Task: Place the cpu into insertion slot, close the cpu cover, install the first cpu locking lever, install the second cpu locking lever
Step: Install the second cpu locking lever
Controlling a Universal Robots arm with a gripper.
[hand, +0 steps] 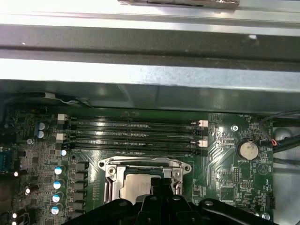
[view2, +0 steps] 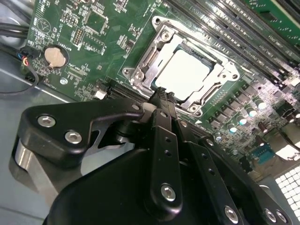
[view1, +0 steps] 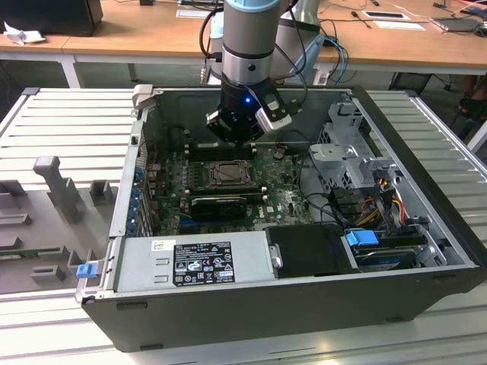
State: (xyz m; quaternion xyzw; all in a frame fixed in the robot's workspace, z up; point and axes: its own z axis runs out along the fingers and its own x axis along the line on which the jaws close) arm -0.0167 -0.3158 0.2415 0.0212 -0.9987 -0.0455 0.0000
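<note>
cpu (view2: pixel 183 73) seated in insertion slot (view2: pixel 140 70), seemingly just beyond end effector (view2: pixel 162 95).

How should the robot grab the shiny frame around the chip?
Probably by one thin side bar of the cover, coming straight down from above. It lies flat over the slot, and the cpu fills its cut-out, so only the outer rim offers an edge to pinch. The pincer hangs near that rim.
</note>
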